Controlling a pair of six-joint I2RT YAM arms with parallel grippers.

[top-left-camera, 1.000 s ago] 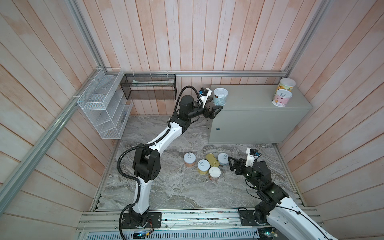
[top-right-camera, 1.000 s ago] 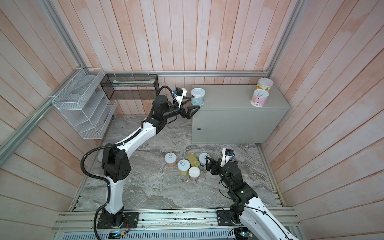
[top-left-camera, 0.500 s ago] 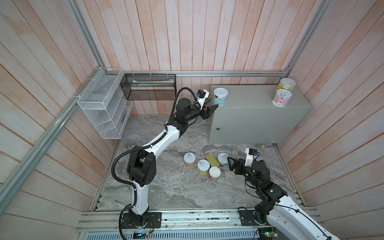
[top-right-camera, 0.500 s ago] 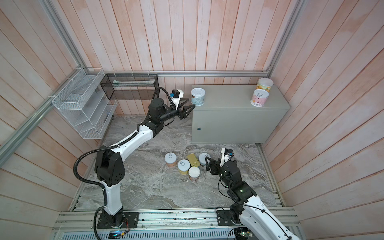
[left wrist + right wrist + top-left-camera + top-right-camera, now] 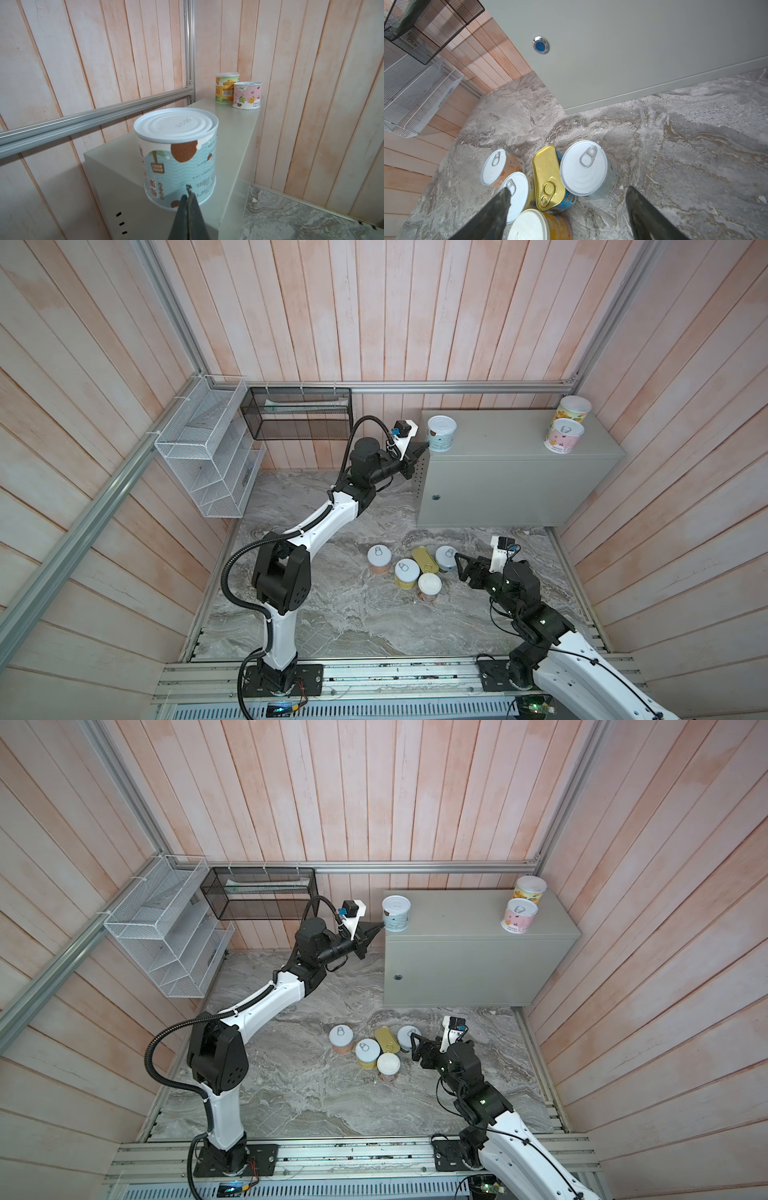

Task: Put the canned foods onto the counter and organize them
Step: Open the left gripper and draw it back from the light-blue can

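The teal tin (image 5: 176, 155) is standing upright at the left end of the counter (image 5: 507, 439), close to its left edge. The left gripper (image 5: 189, 199), jaws pressed together and holding nothing, is pointing at the tin's lower wall from the left; I cannot tell whether it is touching. The tin is lying to that claw's right, so a nudge would likely be sending it along the counter's long top toward the pink tin (image 5: 563, 435) and the orange-green tin (image 5: 573, 408) at the right end. On the marbled slab (image 5: 332, 614) five more tins (image 5: 406, 573) are waiting, with the right gripper (image 5: 459, 568) hovering spread just right of them. Wooden walls (image 5: 415, 302) are enclosing everything.
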